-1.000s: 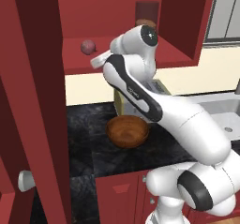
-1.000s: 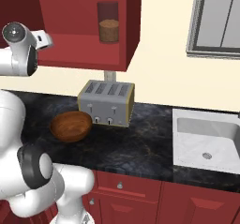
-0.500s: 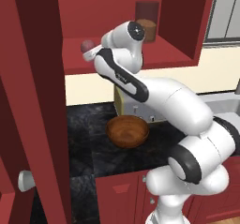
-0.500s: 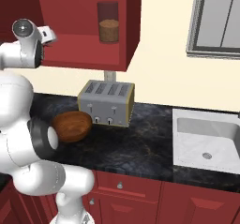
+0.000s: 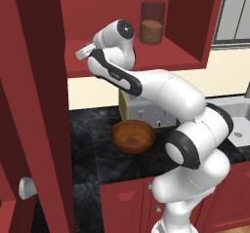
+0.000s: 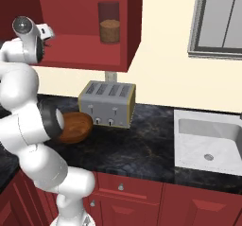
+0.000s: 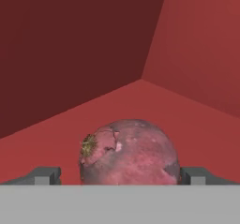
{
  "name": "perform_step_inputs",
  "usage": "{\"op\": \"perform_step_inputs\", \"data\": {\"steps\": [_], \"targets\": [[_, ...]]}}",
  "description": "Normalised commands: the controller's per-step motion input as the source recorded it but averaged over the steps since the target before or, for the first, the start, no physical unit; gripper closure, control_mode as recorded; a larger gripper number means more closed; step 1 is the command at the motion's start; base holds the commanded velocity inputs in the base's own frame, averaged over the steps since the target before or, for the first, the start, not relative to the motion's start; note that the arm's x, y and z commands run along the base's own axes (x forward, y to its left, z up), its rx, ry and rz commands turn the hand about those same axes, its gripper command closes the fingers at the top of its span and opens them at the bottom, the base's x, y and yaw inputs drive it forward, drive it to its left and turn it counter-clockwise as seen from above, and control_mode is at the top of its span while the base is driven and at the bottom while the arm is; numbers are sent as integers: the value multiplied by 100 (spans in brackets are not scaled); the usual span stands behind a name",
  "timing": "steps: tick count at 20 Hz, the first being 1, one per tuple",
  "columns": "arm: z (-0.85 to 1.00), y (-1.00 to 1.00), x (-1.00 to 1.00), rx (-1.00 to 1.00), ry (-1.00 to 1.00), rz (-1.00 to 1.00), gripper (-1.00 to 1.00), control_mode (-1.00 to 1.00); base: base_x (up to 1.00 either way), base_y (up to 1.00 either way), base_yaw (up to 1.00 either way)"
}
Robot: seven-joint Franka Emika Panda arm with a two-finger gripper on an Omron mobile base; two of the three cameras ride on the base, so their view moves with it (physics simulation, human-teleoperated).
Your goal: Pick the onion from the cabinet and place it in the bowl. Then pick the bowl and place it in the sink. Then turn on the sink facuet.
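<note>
The onion (image 7: 129, 153), a dull reddish-pink ball, lies on the red shelf of the cabinet (image 5: 161, 56). It sits right between my fingertips, and my gripper (image 7: 121, 176) is open with one finger on each side of it, not closed on it. In the left base view my hand (image 5: 86, 51) reaches into the cabinet's left part. The brown wooden bowl (image 5: 133, 136) stands empty on the dark counter below, also seen as the bowl (image 6: 73, 126) behind my arm. The pale sink (image 6: 208, 144) lies far right. A dark sliver above it looks like the sink faucet (image 5: 247, 90).
The open cabinet door (image 5: 34, 105) with its pale knob (image 5: 27, 188) stands close on the left. A clear jar (image 5: 151, 25) with brown contents sits on the shelf's right part. A silver toaster (image 6: 108, 103) stands behind the bowl.
My arm has swung left and pushed the hand into the cabinet, up to the onion, which the hand now covers in the left base view. The jaws stay wide.
</note>
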Motion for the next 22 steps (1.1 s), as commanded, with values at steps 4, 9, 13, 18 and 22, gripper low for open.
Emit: {"op": "perform_step_inputs", "data": {"steps": [4, 9, 13, 18, 22], "targets": [[0, 1, 18, 0, 0, 0, -100, -100, 0, 0, 0], [0, 0, 1, 0, 0, 0, -100, -100, 0, 0, 0], [-1, 0, 0, 0, 0, 0, 100, -100, 0, 0, 0], [0, -3, 0, 0, 0, 0, 100, -100, 0, 0, 0], [0, -25, -13, 0, -3, 0, 100, -100, 0, 0, 0]]}}
